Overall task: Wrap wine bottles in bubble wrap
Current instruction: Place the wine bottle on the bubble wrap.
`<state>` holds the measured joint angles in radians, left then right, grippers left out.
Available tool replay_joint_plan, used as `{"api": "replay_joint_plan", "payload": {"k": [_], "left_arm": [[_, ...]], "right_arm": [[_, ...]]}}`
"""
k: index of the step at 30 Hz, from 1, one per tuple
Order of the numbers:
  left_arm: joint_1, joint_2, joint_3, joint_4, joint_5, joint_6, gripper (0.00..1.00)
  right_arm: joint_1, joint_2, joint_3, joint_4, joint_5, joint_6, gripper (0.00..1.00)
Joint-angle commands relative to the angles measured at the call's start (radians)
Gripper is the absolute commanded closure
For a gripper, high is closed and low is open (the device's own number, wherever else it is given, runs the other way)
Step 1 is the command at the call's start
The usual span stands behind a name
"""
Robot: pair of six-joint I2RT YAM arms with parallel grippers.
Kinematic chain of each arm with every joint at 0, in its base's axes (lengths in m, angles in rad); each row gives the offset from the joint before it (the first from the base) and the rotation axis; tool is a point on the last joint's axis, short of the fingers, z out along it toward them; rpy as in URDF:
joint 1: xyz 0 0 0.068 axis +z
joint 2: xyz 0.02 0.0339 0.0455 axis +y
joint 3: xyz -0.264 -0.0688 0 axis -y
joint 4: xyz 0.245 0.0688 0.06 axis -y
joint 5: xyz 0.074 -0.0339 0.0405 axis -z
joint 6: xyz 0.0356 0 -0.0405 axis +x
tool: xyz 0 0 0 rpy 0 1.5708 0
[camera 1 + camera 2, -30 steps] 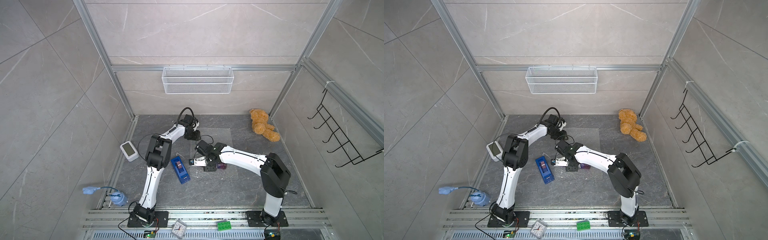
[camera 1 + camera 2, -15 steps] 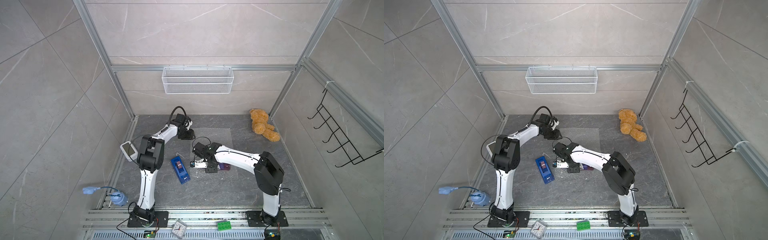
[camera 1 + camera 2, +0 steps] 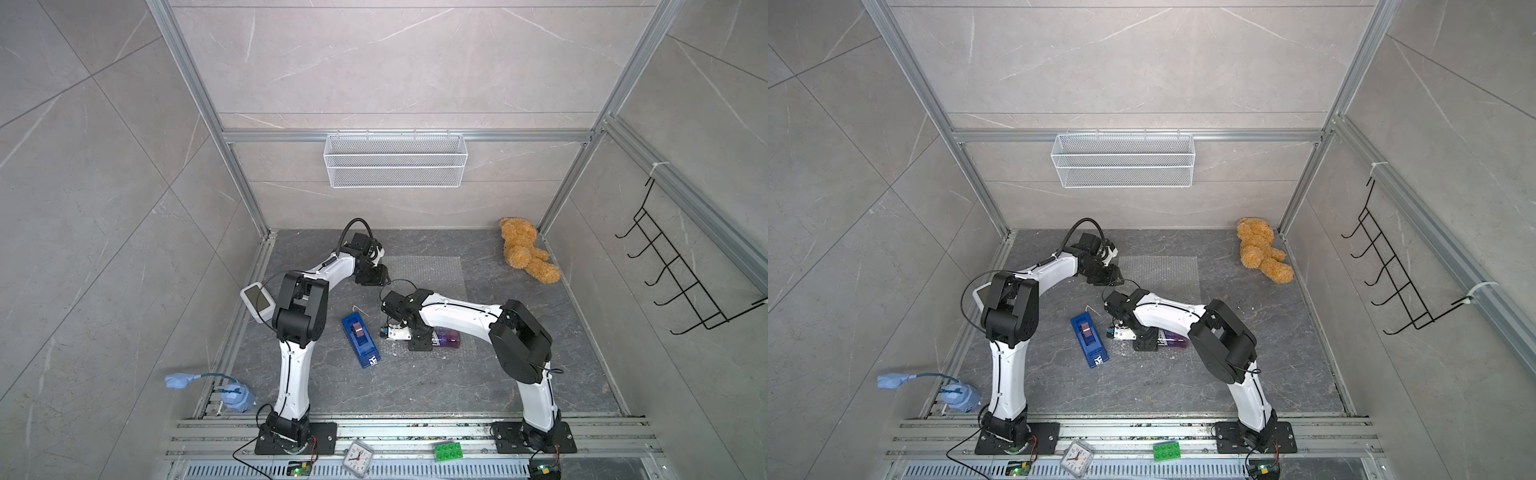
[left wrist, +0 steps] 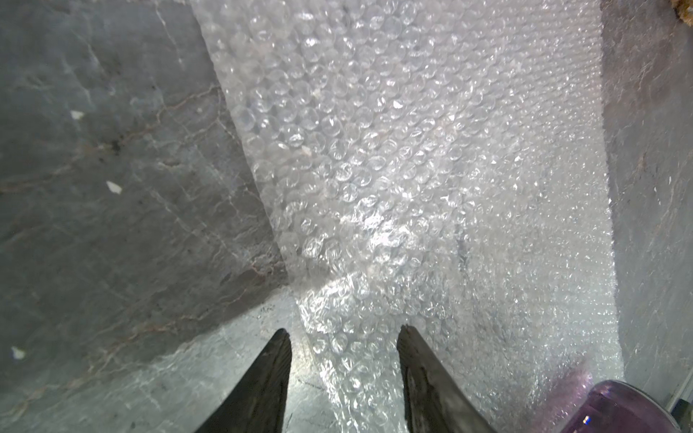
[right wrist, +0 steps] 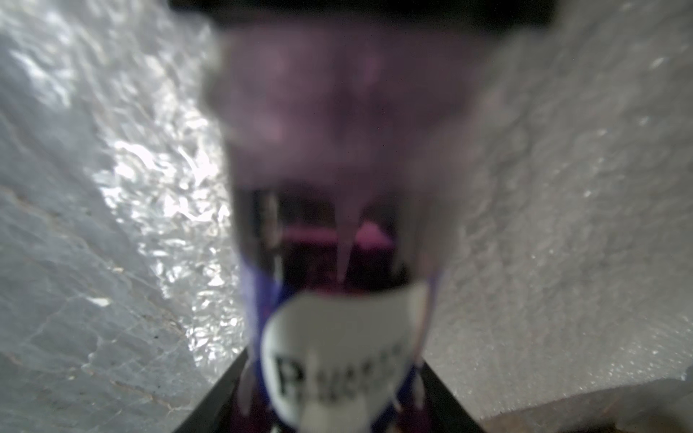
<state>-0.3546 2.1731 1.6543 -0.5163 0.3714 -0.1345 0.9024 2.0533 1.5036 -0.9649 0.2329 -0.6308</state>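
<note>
Gray floor (image 3: 415, 386), bottle (image 3: 448, 337) on bubble wrap (image 3: 428, 270); L claw (image 4: 344, 330) agape (R claw (image 3: 420, 341): grip unclear).

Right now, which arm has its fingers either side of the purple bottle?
The right arm: its fingers straddle the bottle on the bubble wrap. The left arm's fingers stand apart over the wrap's edge, clear of it.

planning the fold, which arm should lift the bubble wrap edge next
Probably left. Its open gripper hovers right at the bubble wrap edge and holds nothing. The right gripper is occupied, straddling the bottle lying on the sheet.
</note>
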Motion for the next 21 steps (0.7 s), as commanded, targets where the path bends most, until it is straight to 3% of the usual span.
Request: {"api": "replay_joint_plan", "payload": {"k": [1, 3, 4, 15, 21], "left_arm": [[-0.003, -0.069, -0.006, 0.007, 0.012, 0.002, 0.49], [-0.003, -0.08, -0.017, 0.008, 0.007, 0.005, 0.49], [-0.003, -0.086, -0.023, 0.009, 0.004, 0.011, 0.49], [-0.003, -0.215, -0.102, -0.016, -0.064, 0.122, 0.47], [-0.019, -0.387, -0.243, 0.017, -0.143, 0.221, 0.47]], "right_arm": [[0.004, 0.007, 0.003, -0.002, 0.004, 0.017, 0.3], [0.004, 0.002, 0.0, -0.003, -0.007, 0.01, 0.16], [0.004, -0.001, 0.0, -0.004, -0.013, 0.005, 0.01], [-0.007, -0.105, -0.021, 0.015, -0.086, 0.029, 0.0], [-0.077, -0.224, -0.069, 0.08, -0.245, 0.106, 0.0]]}}
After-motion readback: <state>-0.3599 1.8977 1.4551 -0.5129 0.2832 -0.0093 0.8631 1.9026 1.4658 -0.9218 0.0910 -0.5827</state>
